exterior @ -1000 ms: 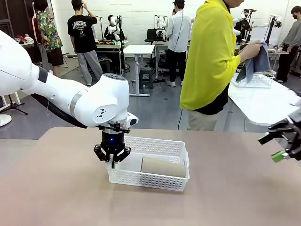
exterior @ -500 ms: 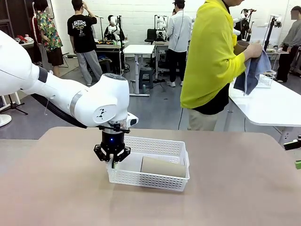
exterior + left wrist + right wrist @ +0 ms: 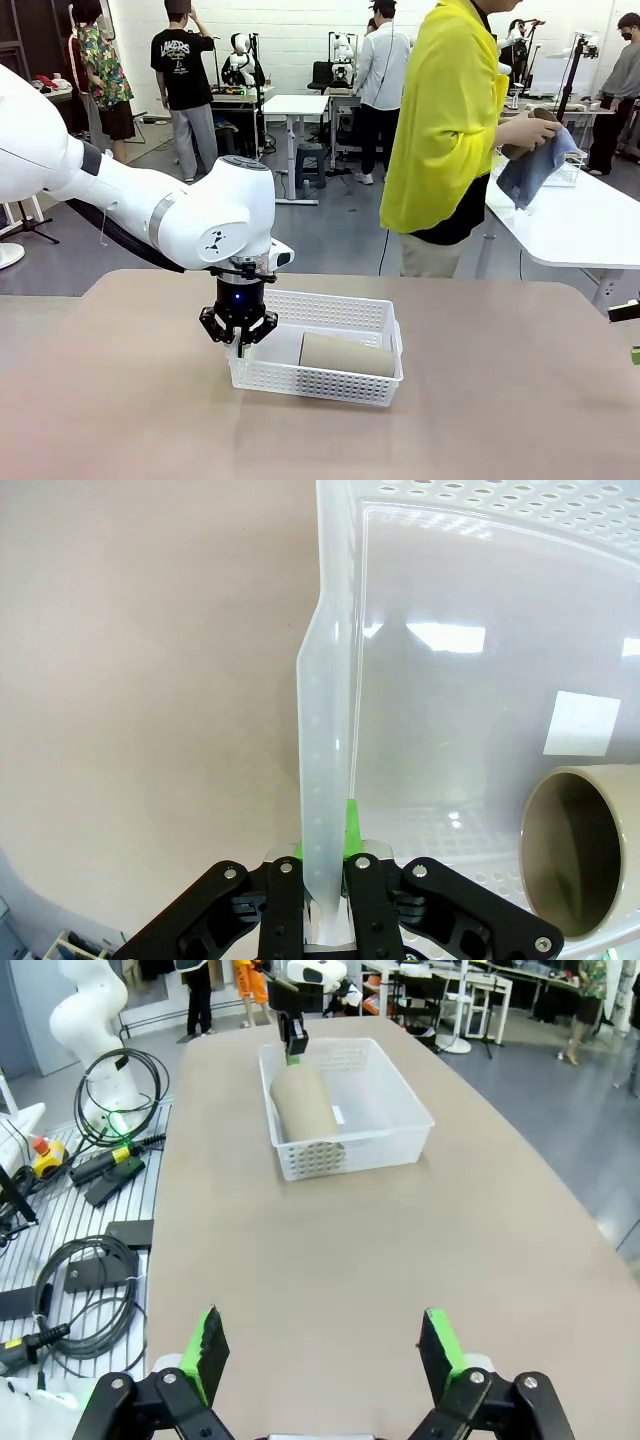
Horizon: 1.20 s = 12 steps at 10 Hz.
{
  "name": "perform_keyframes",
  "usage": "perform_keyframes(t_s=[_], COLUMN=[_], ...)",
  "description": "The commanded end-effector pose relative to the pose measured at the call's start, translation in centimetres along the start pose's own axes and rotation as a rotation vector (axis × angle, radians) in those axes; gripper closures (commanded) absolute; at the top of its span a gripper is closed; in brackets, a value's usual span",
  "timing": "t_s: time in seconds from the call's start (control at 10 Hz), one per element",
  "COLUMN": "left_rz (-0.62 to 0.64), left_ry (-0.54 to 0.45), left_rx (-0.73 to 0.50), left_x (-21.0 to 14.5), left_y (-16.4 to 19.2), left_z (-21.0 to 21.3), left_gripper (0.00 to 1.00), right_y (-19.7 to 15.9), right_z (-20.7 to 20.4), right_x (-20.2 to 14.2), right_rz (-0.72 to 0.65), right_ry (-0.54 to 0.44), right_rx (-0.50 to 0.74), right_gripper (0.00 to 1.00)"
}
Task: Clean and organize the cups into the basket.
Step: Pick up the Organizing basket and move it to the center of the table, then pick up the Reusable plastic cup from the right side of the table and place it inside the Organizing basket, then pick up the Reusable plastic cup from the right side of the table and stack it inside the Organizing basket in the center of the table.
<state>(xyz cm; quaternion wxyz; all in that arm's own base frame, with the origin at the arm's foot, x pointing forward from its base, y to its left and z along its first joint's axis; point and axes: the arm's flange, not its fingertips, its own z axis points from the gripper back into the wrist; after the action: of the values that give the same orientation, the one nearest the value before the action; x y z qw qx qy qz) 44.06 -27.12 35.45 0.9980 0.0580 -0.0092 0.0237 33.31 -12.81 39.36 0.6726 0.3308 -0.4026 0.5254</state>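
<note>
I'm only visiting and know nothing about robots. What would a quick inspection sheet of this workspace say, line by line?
Surface: beige table, smooth and matte.
Job's things: white mesh basket near the middle; one tan cup lies on its side inside it.
Clutter: nothing seen on the table.
Grippers: left gripper is shut on the basket's side wall; right gripper is open above the table, well apart from the basket.
Cables: black cables lie coiled on a grid beside the table.
Surroundings: a person in a yellow top stands at the far side holding a blue cloth; a white side table stands beside them.
</note>
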Motion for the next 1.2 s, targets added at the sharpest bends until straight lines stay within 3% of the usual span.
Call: perform_keyframes(t_s=[0.0,1.1], left_rz=[-0.008,-0.008], left_ry=[0.007,0.007], left_rx=[0.009,0.009], left_x=[-0.1,-0.1], left_y=[0.23,0.23], left_z=[-0.4,-0.4], left_gripper=[1.0,1.0], right_y=[-0.34,-0.34], right_z=[0.29,0.29], right_x=[0.11,0.11], right_rz=[-0.02,-0.02], right_ry=[0.004,0.004], right_rx=[0.0,0.0], right_gripper=[0.0,0.0])
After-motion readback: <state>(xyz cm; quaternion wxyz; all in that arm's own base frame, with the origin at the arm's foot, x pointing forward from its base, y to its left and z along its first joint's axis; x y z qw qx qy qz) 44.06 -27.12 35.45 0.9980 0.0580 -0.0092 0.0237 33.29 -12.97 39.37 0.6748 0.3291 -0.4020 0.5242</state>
